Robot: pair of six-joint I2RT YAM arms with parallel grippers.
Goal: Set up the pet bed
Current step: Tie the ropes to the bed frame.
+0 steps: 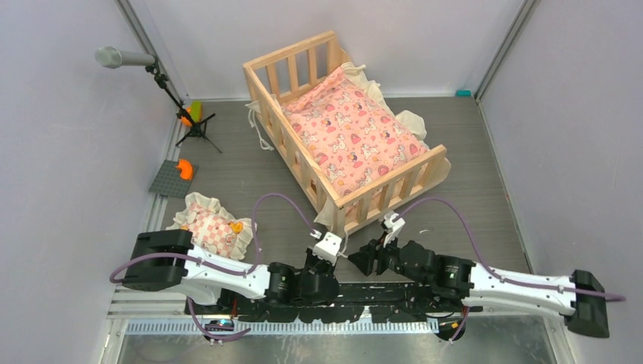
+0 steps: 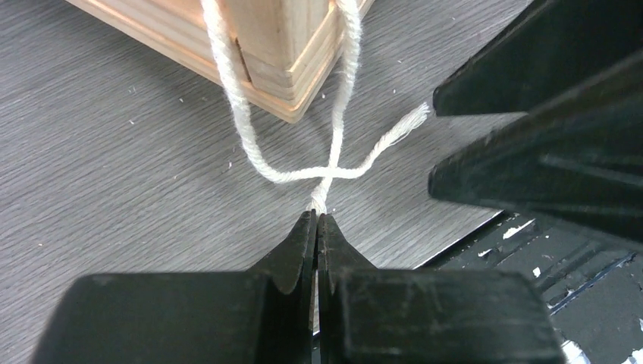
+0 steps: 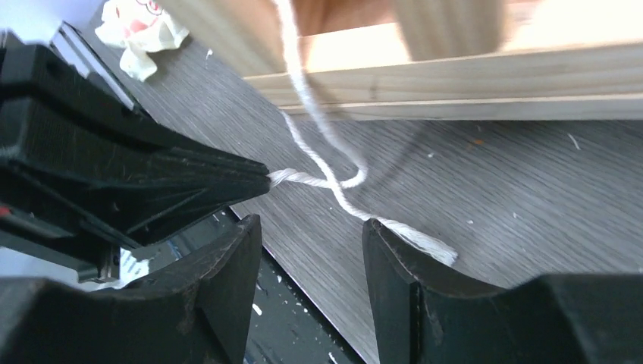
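The pet bed point(image 1: 390, 178) sits on the gray bench point(image 1: 485, 167), out in front of both arms and a bit toward the back. The pink cushion point(image 1: 352, 133) already lies inside it, so that part looks done. The small pillow point(image 1: 212, 224) is not in the bed yet. It lies on the bench near the left arm, well apart from the bed. I think the job now is tying the strings at the bed's near corner, and no knot is made yet (the two strings only cross each other).

The left fingers point(image 2: 303, 243) are pressed together and pinch the end of one white string point(image 2: 345, 91). The right fingers point(image 3: 235, 258) are spread wide with nothing between them. The fuzzy end of the other string point(image 3: 425, 243) sticks out in the air just beside one of them.

The top view shows the whole bed, the cushion and the pillow, but there the strings are too thin to follow. The left wrist view shows the pinch and the crossing up close. The right wrist view shows the loose end.
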